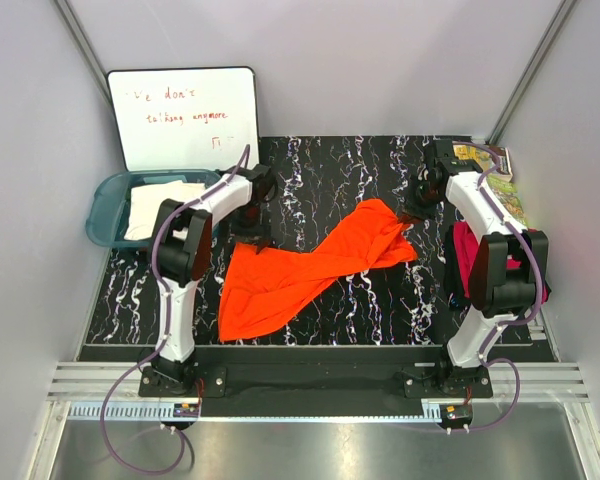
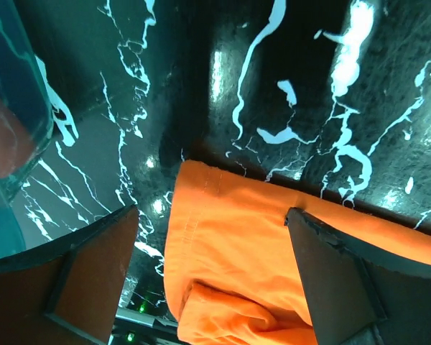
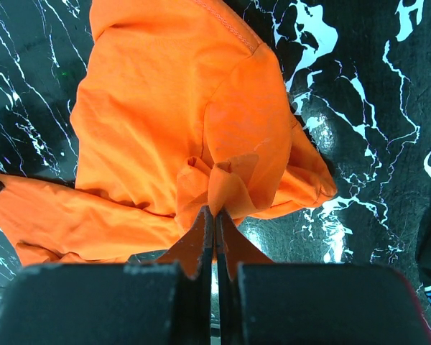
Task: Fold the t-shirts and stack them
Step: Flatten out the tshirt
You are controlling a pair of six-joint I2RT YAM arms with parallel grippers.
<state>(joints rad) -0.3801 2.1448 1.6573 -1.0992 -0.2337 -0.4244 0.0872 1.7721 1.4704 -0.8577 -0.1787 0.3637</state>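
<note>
The bright orange t-shirt (image 1: 310, 265) lies crumpled in a diagonal band across the black marbled table. My left gripper (image 1: 252, 238) hovers open over its upper-left corner. In the left wrist view the gripper (image 2: 212, 210) straddles the hemmed orange corner (image 2: 230, 244), with its fingers (image 2: 79, 273) wide apart. My right gripper (image 1: 412, 212) is shut on a pinched fold at the shirt's far right end; the right wrist view shows the gripper (image 3: 215, 210) clamped on the orange fabric (image 3: 165, 108). The magenta-pink t-shirt (image 1: 464, 262) lies at the right, partly hidden by the right arm. The cream-white t-shirt (image 1: 160, 205) lies in the tub.
A teal plastic tub (image 1: 105, 205) sits at the back left, and its wall shows in the left wrist view (image 2: 14, 122). A whiteboard (image 1: 185, 115) leans on the back wall. Colourful booklets (image 1: 502, 180) lie at the back right. Grey walls close in both sides.
</note>
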